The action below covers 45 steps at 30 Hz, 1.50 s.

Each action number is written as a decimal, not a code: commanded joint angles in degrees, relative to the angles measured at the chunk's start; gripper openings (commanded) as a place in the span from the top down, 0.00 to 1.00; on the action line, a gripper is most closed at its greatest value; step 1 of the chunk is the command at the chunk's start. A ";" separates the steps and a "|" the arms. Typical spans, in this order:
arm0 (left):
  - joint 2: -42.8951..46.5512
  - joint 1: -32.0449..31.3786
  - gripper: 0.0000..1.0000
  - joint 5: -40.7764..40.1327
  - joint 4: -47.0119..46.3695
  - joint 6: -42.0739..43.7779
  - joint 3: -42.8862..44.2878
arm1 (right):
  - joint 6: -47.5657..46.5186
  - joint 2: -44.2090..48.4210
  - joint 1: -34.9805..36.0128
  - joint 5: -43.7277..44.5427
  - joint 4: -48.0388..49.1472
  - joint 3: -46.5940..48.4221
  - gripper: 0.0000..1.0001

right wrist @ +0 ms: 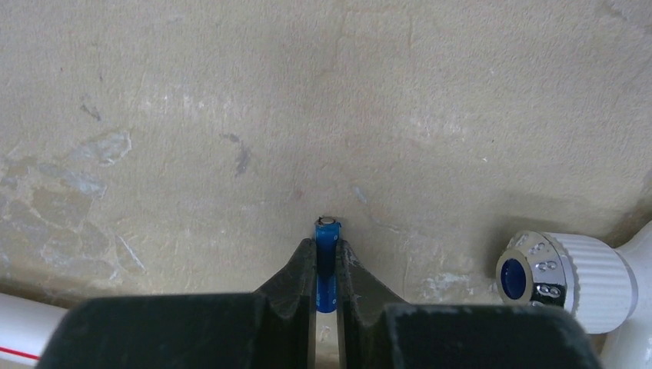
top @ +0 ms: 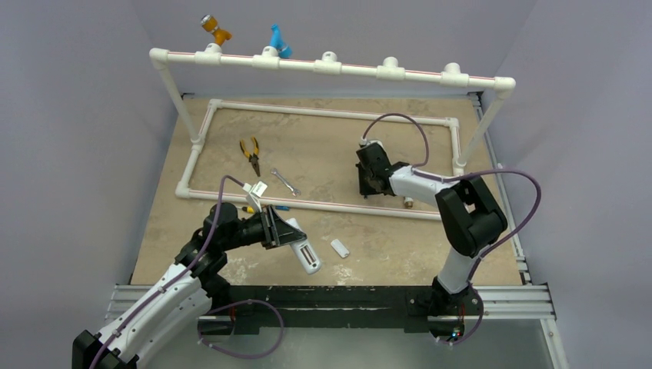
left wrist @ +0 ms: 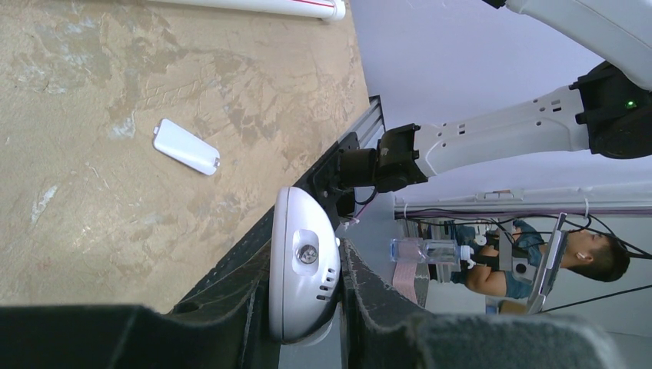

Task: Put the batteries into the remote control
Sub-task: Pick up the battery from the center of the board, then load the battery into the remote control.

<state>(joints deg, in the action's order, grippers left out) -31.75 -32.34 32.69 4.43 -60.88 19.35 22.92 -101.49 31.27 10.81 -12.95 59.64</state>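
**Top view.** The left pincer is seen clenched on a slim white rectangular plastic remote control, which is held tilted close to the near edge of the tan desk. A small white oblong plastic cover is seen lying flat on the desk just beside the remote control, apart from it. The right pincer is placed farther back, inside the white pipe frame.

**Left wrist view.** The rounded end of the remote control, which bears a small screw, is shown gripped between the two black fingers.

**Right wrist view.** A tiny slim blue cylindrical battery is shown grasped between the right pincer's fingertips. Its metal end projects beyond them toward the desk. Whether it touches the desk cannot be told. A white ribbed pipe fitting with a chromed metal end is seen lying nearby.
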 commanded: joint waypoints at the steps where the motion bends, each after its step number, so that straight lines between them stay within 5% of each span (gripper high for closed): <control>1: 0.39 -0.15 1.00 0.11 -2.23 0.06 1.38 | -1.68 4.44 0.02 -1.09 -0.16 -1.99 1.00; 11: 1.78 -0.13 1.00 0.02 -3.54 1.04 2.18 | -9.25 21.29 0.02 0.14 3.93 -6.13 1.00; 17: 6.92 -0.15 1.00 3.09 -13.98 2.09 0.91 | -8.25 35.49 0.20 -8.43 8.05 -12.24 1.00; 28: 15.55 -0.25 1.00 6.06 -15.03 7.99 1.46 | 1.54 66.86 1.75 -34.85 23.30 -29.34 1.00; 39: 15.23 -0.20 1.00 6.87 -17.53 8.11 0.73 | 16.01 76.43 2.40 -55.93 51.79 -41.15 1.00; 45: 14.95 -0.18 1.00 7.21 -16.99 8.44 0.76 | 15.09 79.39 2.57 -61.52 54.35 -41.17 1.00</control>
<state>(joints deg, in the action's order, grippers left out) -16.58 -32.34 38.89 -9.82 -54.13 19.35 36.51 -23.79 33.50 -43.66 33.06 17.69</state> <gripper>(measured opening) 0.258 0.063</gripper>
